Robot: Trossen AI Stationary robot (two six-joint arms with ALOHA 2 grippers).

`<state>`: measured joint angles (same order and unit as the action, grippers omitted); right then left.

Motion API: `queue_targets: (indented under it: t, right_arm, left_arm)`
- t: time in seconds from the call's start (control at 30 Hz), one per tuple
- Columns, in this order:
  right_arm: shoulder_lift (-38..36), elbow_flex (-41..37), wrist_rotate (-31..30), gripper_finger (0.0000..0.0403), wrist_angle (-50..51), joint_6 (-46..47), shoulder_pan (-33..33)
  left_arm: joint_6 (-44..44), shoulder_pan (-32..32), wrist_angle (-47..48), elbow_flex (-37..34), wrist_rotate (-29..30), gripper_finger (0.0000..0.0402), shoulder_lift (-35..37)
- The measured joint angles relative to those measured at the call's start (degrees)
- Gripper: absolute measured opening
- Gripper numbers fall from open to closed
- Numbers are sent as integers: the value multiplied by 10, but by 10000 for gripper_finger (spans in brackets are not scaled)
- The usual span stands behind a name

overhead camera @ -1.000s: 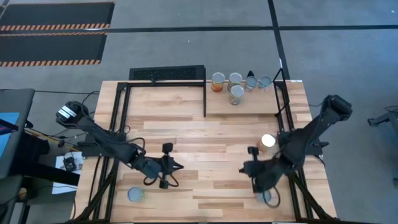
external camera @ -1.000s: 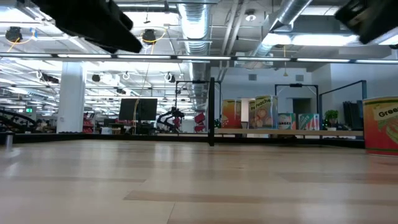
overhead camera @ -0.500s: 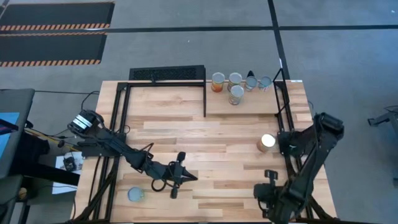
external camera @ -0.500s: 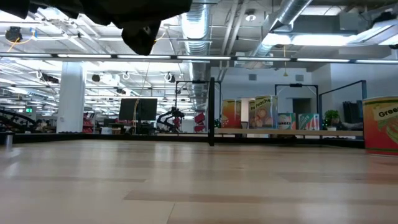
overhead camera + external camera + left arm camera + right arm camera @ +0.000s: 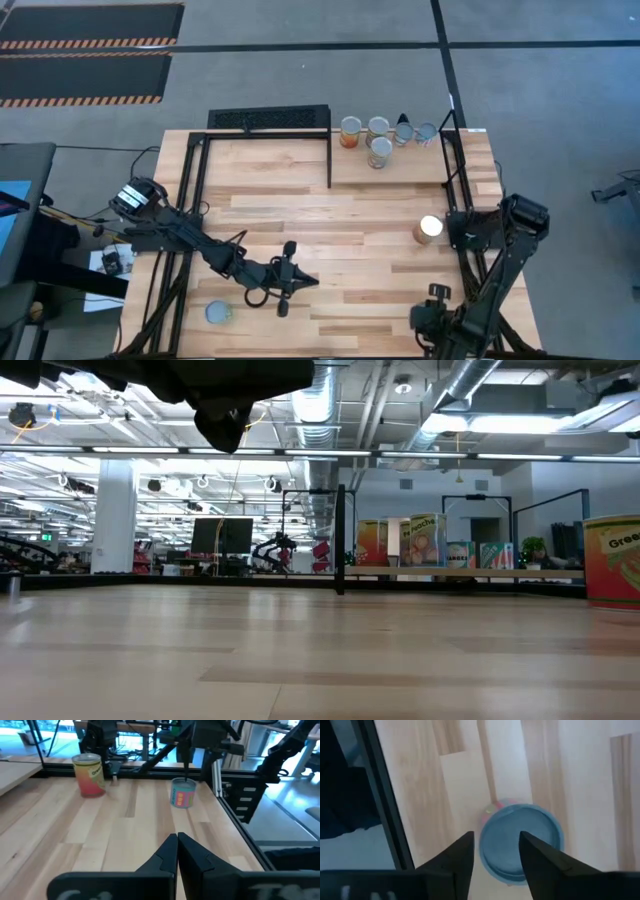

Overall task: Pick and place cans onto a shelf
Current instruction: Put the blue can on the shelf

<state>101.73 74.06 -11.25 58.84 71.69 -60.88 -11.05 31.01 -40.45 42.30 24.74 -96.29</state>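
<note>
A can with a bluish top point(image 5: 522, 842) stands upright on the table near its near right corner, also seen as the pink-and-blue can point(image 5: 183, 793). My right gripper point(image 5: 496, 837) hangs open right above it, pointing down, apart from it; in the high view my right gripper point(image 5: 432, 318) hides this can. My left gripper point(image 5: 298, 283) point(image 5: 176, 841) is shut and empty over the table's middle, pointing toward that can. Another can point(image 5: 430, 229) stands at the right edge and one can point(image 5: 218, 313) at the near left. Several cans point(image 5: 379, 151) stand on the shelf point(image 5: 400, 172).
A black slatted grille point(image 5: 268, 119) stands at the far edge, left of the shelf. Black frame bars point(image 5: 329, 160) edge the shelf and run along both table sides point(image 5: 190, 200). Bare wood lies between the two arms.
My right gripper has swung from beside the right-edge can toward the table's near edge, tipping to point down over the near right corner. My left gripper has slid a little toward the right and near edge and tipped up toward level, then kept still.
</note>
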Motion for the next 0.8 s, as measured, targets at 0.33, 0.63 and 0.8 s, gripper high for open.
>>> queue_targets:
  t: [0.33, 0.63, 0.8]
  right_arm:
    - [7, -2, 16, 169, -27, 40, 49]
    - [7, -3, 68, 122, -35, 90, 94]
    - [7, -3, 69, 109, -29, 116, 96]
  left_arm:
    - [0, -3, 9, 0, 2, 0, 0]
    - [-1, -16, 22, 0, 0, 0, 0]
    - [-1, -16, 23, 0, -1, 0, 0]
